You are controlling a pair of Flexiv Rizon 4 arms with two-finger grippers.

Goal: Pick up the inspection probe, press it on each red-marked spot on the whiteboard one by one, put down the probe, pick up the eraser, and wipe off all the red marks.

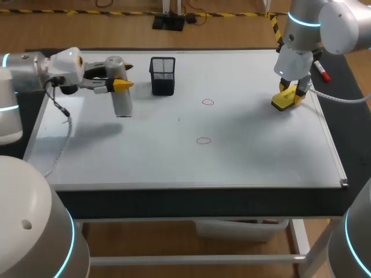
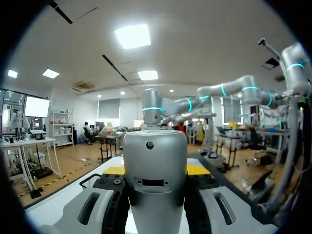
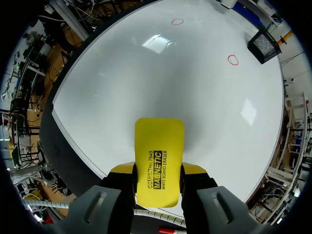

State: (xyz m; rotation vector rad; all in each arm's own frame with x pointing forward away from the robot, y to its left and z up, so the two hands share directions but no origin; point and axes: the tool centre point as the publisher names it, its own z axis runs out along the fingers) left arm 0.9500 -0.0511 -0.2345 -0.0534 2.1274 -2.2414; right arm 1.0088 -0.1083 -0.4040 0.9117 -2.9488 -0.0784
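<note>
Whiteboard (image 1: 243, 156): probe (image 1: 120, 97) upright, pinched in left jaws; eraser (image 3: 159, 146) pinched lengthwise in right jaws.

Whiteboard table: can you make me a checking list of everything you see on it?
Surface: flat white whiteboard, two red circle marks, unwiped.
Job's things: grey cylinder probe upright in left gripper; yellow block eraser in right gripper, near the board's right edge.
Clutter: black mesh pen cup; red-capped marker beside the board.
Grippers: both shut on their things.
Cables: grey cable draped from the left gripper onto the board.
Surroundings: lab with wooden floor, desks and other robot arms.
</note>
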